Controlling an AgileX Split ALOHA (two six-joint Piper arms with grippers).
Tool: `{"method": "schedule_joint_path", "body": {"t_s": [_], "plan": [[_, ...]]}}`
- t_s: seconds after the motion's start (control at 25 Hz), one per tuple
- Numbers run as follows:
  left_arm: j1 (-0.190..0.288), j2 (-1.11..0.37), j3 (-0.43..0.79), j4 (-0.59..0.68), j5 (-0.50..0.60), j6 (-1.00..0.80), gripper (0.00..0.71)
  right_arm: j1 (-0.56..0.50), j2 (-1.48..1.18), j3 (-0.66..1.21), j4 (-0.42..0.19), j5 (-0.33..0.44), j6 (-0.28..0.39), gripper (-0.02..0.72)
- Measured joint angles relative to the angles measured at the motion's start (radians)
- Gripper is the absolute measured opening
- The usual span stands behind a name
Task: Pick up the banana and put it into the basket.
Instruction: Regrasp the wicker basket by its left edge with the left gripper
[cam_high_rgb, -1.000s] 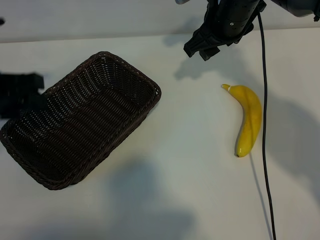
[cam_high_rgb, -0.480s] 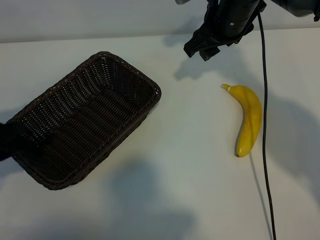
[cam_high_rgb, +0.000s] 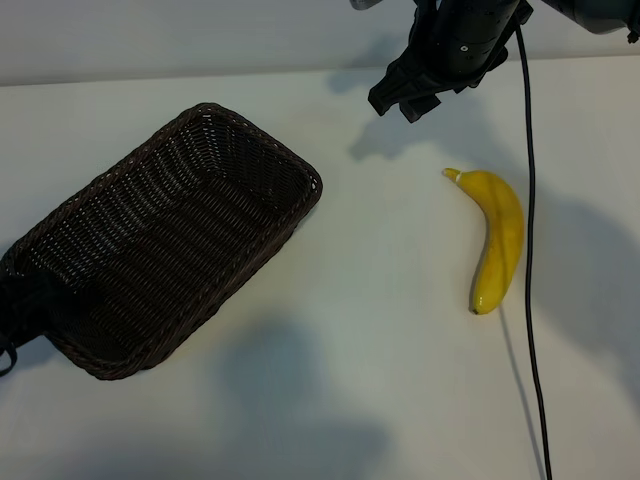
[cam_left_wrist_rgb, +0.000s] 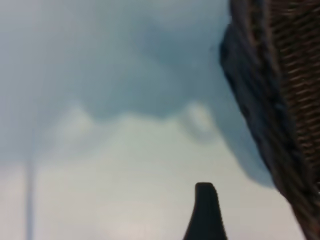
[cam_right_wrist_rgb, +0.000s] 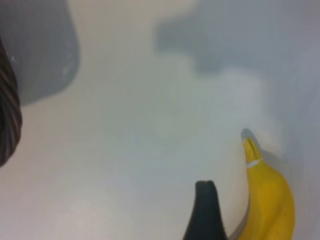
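1 banana on table, right of centre; 1 basket at left. Right gripper top centre, wide open, empty, unmoved. Left gripper, open, empty, dropped to basket's lower-left corner vs. earlier.

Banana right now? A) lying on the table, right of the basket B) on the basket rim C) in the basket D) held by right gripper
A: the banana lies on the table, apart from the basket, below the open right gripper.
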Motion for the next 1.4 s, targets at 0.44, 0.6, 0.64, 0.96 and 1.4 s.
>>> {"method": "schedule_joint_path", "body": {"t_s": [0.44,0.6,0.64,0.96,1.4], "plan": [[0.0,0.09,0.021,0.127,-0.134,-0.146,0.574,0.0,0.0,0.0,0.001,0.019,-0.003,0.559],[0.0,0.144,0.021,0.128,-0.192,-0.155,0.574,0.0,0.0,0.0,0.001,0.022,-0.003,0.559],[0.0,0.154,0.021,0.128,-0.208,-0.156,0.574,0.0,0.0,0.0,0.001,0.022,-0.003,0.559],[0.0,0.247,0.012,0.101,-0.332,-0.162,0.574,0.0,0.0,0.0,0.004,0.025,-0.003,0.559],[0.0,0.296,0.019,0.078,-0.331,-0.157,0.574,0.0,0.0,0.0,0.01,0.025,-0.004,0.559]]}}
